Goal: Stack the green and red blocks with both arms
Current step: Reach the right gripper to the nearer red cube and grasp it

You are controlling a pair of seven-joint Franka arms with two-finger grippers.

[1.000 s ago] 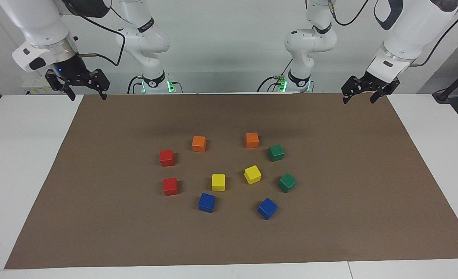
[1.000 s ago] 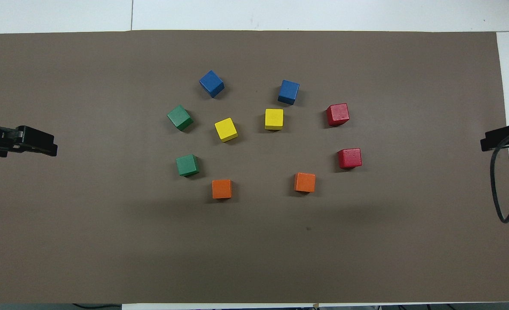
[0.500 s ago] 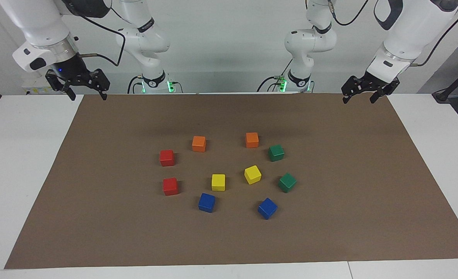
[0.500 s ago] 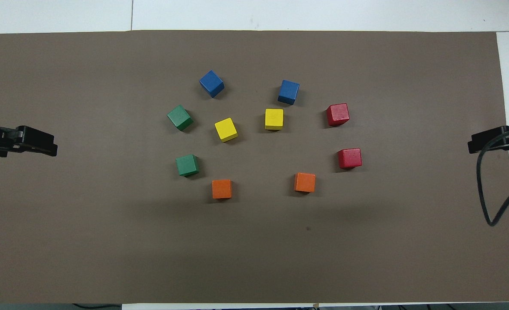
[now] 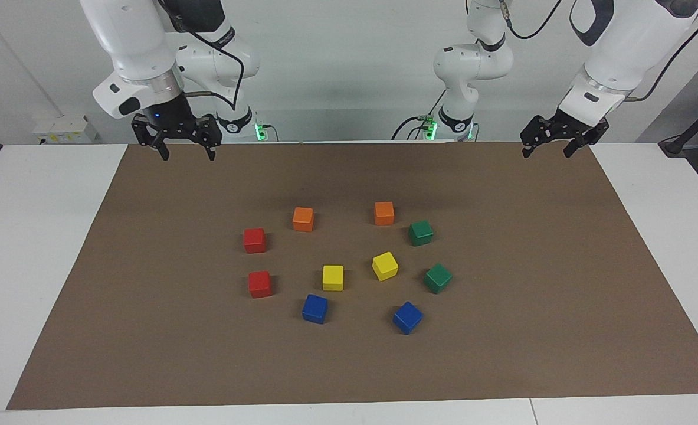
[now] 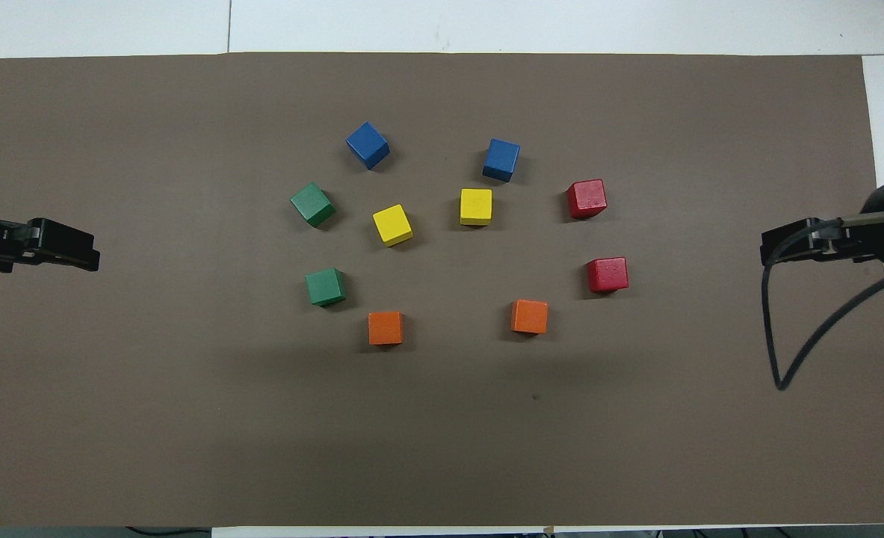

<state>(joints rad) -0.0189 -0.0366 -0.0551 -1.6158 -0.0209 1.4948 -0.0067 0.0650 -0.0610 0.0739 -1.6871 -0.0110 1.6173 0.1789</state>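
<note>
Ten cubes loose on the brown mat [image 5: 148, 330], both grippers up in the air with fingers apart and nothing in them.

Facing view: the right gripper [image 5: 186, 154] hangs over the mat's right-arm side, about midway along the short edge; the left gripper [image 5: 548, 150] hangs over the left-arm side, also about midway along. Red block [image 5: 254, 240] and second red block [image 5: 259, 284] sit toward the right arm's end of the cluster, green block [image 5: 420, 232] and second green block [image 5: 438, 277] toward the left arm's end, all apart, none stacked. Overhead view: the left gripper [image 6: 68, 246] and right gripper [image 6: 789, 245] each reach in over a short edge of the mat [image 6: 187, 448]; the red blocks [image 6: 586, 198] [image 6: 607, 274] and green blocks [image 6: 312, 204] [image 6: 326, 287] lie mid-mat, well apart from both.
</note>
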